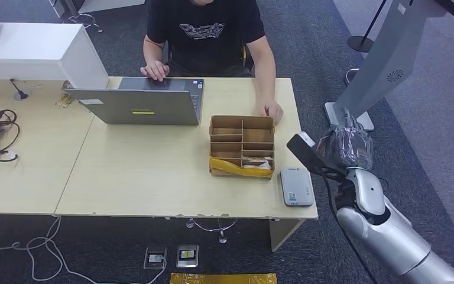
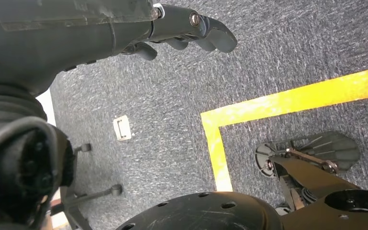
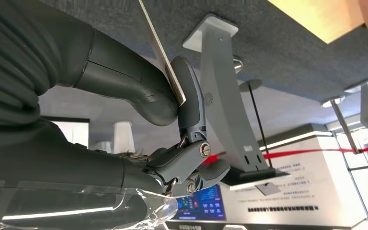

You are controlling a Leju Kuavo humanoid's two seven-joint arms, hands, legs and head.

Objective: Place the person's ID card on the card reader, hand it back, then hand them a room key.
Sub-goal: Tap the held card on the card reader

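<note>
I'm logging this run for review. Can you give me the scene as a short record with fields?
right hand: pinches the card, beside the table's right end
card reader: on table, nothing on it
left hand: hangs over carpet, holds nothing
box: cardboard, divided, left of reader
person: seated behind the laptop

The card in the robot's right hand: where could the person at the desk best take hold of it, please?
Best by the free end of the card, which sticks out toward the desk from the right robot hand. The thumb and a finger pinch the other end, so coming from the desk side looks easiest.
</note>
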